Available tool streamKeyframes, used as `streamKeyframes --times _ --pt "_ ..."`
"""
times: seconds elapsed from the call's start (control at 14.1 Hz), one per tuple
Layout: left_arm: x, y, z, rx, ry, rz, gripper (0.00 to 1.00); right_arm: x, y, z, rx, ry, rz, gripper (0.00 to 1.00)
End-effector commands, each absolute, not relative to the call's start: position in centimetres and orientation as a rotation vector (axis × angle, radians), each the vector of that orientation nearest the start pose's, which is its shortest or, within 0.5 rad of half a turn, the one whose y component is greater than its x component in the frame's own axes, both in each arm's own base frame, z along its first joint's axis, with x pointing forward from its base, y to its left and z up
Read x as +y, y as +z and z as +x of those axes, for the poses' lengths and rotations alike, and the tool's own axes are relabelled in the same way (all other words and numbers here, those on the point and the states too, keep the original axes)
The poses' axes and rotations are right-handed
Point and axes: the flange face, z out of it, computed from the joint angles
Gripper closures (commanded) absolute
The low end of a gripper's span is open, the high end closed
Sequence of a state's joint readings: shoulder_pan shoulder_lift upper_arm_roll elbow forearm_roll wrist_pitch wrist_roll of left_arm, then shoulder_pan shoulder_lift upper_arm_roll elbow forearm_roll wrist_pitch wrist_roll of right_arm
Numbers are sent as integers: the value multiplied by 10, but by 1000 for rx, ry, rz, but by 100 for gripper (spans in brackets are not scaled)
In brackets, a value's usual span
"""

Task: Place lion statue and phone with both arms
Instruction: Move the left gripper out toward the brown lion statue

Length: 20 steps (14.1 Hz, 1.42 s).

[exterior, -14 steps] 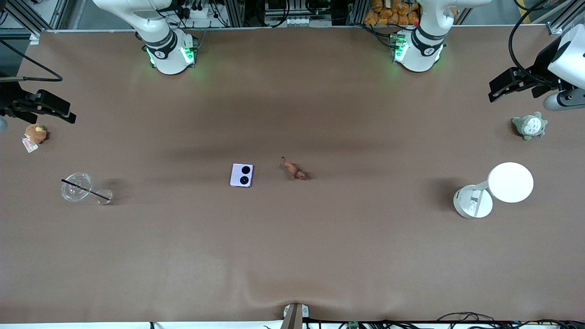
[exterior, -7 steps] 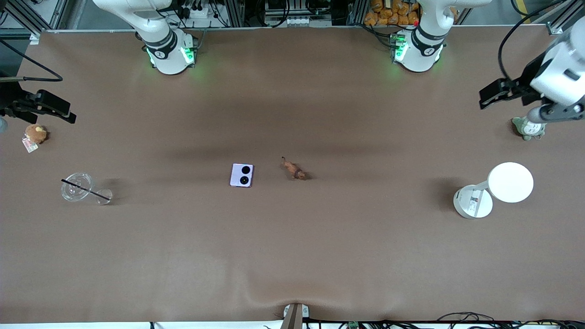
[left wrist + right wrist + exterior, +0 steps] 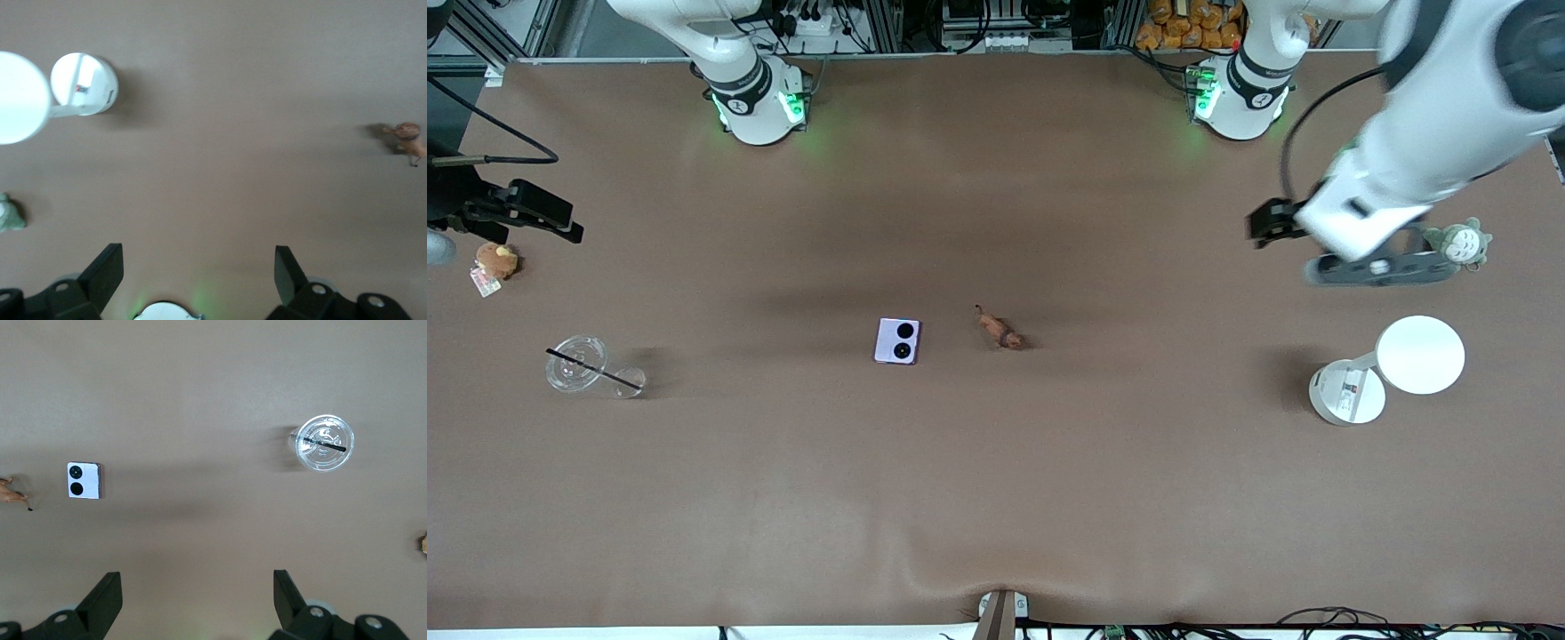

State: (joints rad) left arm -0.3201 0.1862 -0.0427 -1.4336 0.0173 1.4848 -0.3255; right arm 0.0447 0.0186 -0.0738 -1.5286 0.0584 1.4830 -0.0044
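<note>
The lilac phone (image 3: pixel 896 340) lies flat in the middle of the table, its two black camera circles facing up. It also shows in the right wrist view (image 3: pixel 85 480). The small orange-brown lion statue (image 3: pixel 1000 330) stands beside it toward the left arm's end, and shows in the left wrist view (image 3: pixel 407 133). My left gripper (image 3: pixel 1378 268) is high over the table beside the grey-green plush, open and empty (image 3: pixel 197 257). My right gripper (image 3: pixel 197 577) is open and empty, high over the right arm's end of the table, by the brown plush.
A grey-green plush (image 3: pixel 1460 242) and a white round lamp (image 3: pixel 1392 369) sit at the left arm's end. A brown plush with a tag (image 3: pixel 495 260) and a clear lidded cup with a black straw (image 3: pixel 578 363) sit at the right arm's end.
My left arm has swung in from the table's end toward the middle, now partly over the grey-green plush. The right arm, phone and lion have barely moved.
</note>
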Motion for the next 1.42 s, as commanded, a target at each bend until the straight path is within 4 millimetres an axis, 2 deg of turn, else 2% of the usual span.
streamKeyframes --times 0.0,0.14,0.36,0.5,0.71,0.92,1.07,1.21,1.35 --pt "-235 566 590 34 123 -3113 0 -8 630 552 32 98 -3079 0" --pt "-264 557 593 37 66 -3145 0 -8 630 552 36 98 -3079 0" --pt "-296 550 594 11 27 -3170 0 -7 628 553 53 103 -3078 0" --pt "-316 542 589 52 23 -3166 0 -7 628 553 41 103 -3075 0" --pt "-328 544 589 75 -28 -3187 0 -12 628 548 45 161 -3073 0" --pt "-350 518 590 82 -10 -3177 0 -10 627 549 43 156 -3070 0" --pt "-374 498 583 82 20 -3165 0 -8 627 549 44 159 -3075 0" --pt "-388 484 577 100 41 -3156 0 -11 627 550 55 149 -3071 0" --pt "-410 464 572 21 38 -3160 0 -12 627 551 60 140 -3070 0"
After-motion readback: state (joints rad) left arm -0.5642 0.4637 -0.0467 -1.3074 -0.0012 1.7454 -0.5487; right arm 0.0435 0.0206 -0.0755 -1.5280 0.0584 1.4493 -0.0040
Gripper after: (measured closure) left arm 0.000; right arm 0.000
